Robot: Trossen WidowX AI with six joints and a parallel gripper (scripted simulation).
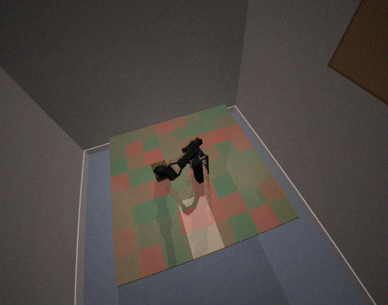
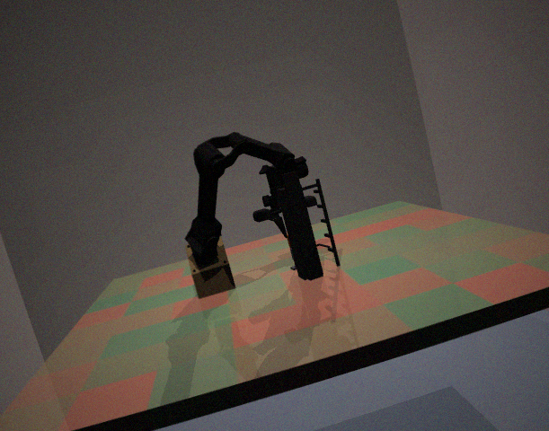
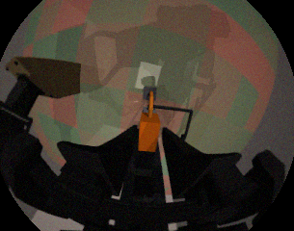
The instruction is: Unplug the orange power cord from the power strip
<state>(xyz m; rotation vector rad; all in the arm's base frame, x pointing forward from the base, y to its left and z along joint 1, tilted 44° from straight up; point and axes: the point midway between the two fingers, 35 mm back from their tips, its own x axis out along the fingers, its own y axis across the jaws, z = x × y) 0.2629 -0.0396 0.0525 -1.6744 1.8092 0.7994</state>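
Observation:
The orange plug (image 3: 148, 135) shows in the wrist view between my fingertips, its lower end against the black power strip (image 2: 303, 227) (image 1: 195, 171). The strip stands steeply upright and hides most of the plug in the top and exterior views. The orange cord (image 3: 151, 103) runs from the plug's upper end to a small grey block. My gripper (image 3: 149, 129) is partly open, with one fingertip on each side of the plug. A narrow gap shows at the right fingertip; at the left I cannot tell touching from apart. Whether the plug's prongs are in the strip is hidden.
A thin black ladder-like rack (image 1: 207, 164) (image 2: 327, 223) (image 3: 173, 108) stands close beside the strip. The arm's brown base block (image 2: 214, 280) (image 3: 55, 77) is off to the left. A patchwork table top (image 1: 154, 223) (image 2: 422, 283) lies below, with its front edge nearer the camera than the strip.

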